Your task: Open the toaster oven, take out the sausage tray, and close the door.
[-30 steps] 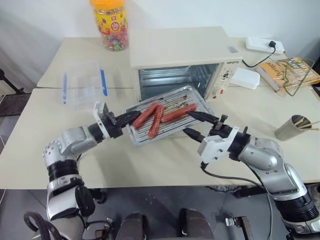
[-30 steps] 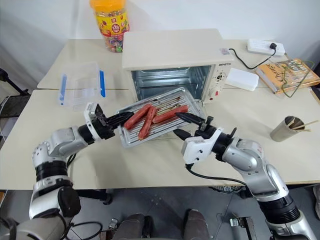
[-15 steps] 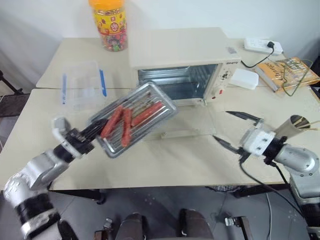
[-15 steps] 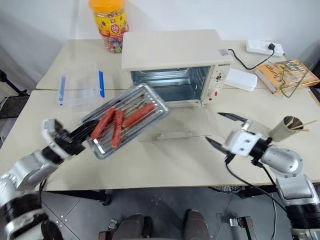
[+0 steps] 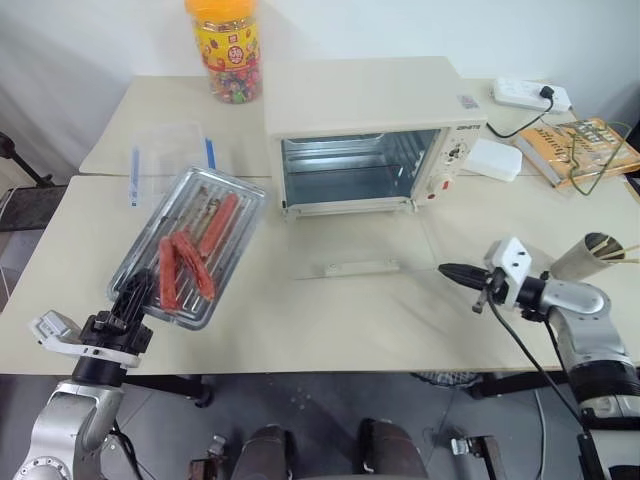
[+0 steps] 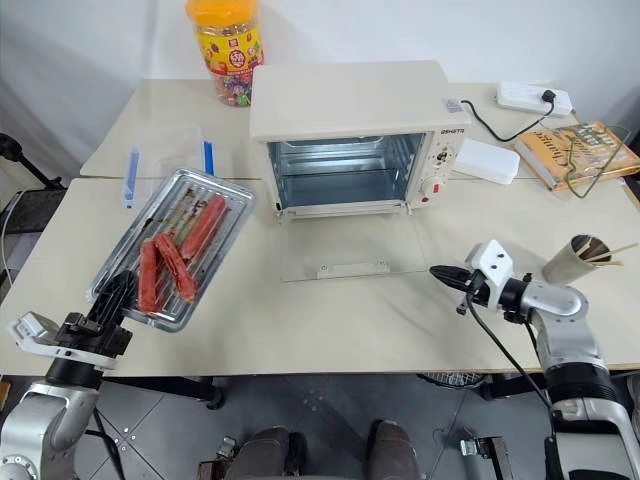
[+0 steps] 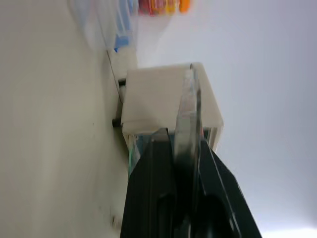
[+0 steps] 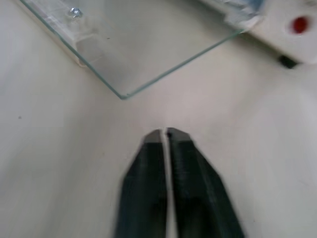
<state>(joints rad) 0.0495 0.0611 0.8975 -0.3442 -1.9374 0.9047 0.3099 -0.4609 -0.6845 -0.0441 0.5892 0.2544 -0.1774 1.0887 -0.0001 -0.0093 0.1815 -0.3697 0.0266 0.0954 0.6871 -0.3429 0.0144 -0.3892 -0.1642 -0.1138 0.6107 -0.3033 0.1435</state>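
Sausage tray (image 5: 190,245), shallow ribbed silver metal with three reddish-brown sausages (image 5: 190,255) on it, sits out over the table's left side in the left eye view, its near end pinched in the left gripper (image 5: 128,300). Toaster oven (image 5: 365,130) stands behind, cream-white, its cavity bare, the door (image 5: 360,243) folded flat onto the table (image 5: 330,320) with its handle nearest the robot. Right gripper (image 5: 455,272) hovers right of the door, fingers pressed together and empty

Left wrist view adds the tray's thin rim (image 7: 187,124) edge-on between the black fingers (image 7: 148,193), the oven beyond

Right wrist view shows the door's glass corner (image 8: 121,94) and the oven's red light (image 8: 299,24), apart from the closed fingertips (image 8: 153,136)
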